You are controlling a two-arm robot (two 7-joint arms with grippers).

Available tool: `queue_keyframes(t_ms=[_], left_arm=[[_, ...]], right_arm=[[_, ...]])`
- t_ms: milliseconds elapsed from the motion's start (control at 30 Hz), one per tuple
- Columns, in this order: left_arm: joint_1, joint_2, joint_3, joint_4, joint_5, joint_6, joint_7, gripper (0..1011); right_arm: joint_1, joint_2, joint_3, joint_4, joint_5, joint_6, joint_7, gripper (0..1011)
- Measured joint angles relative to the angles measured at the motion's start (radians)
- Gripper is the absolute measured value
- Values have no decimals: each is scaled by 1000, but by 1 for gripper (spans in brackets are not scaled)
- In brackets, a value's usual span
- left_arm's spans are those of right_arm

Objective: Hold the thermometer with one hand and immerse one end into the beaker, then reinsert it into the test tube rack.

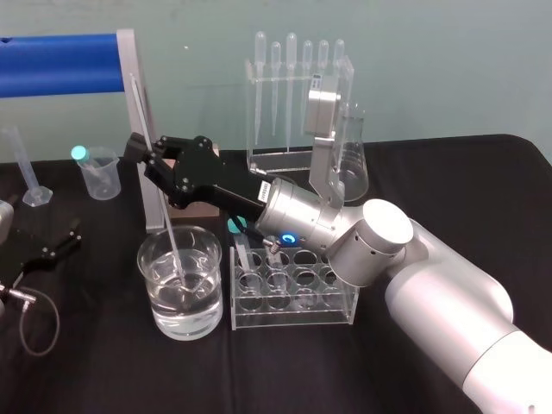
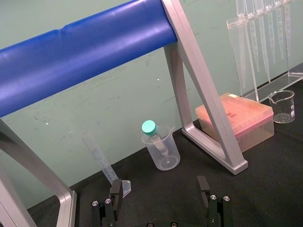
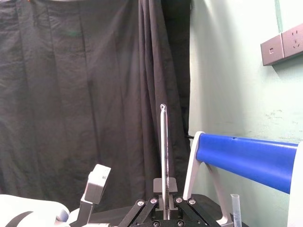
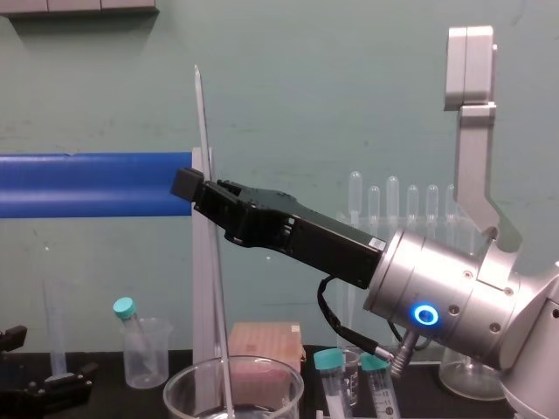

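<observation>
Risk: thermometer [image 4: 203, 122] is thin glass, tilted, with its lower end deep in the beaker [image 1: 147, 276] water. Pushing lower or swinging sideways before it clears the rim could snap the tip or twist it in the pinch, and then it would miss the rack [image 1: 293, 297]. Right gripper [image 1: 141, 155] jaws are closed to a sliver on the rod. Left gripper [image 2: 159, 189] is parked at table left, jaws wide apart and empty.

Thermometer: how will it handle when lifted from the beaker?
The thermometer, thin glass, is probably stiff but fragile. Its tip in the beaker likely emerges wet, slippery. Pinched at one spot by the right gripper, it may pivot.
</observation>
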Motion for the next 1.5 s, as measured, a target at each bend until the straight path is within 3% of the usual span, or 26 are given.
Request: queue_keyframes(t_ms=[1500], left_arm=[[0, 0, 0, 0, 0, 0, 0, 1008]], right_arm=[[2, -1, -1, 2, 0, 1, -2, 56]])
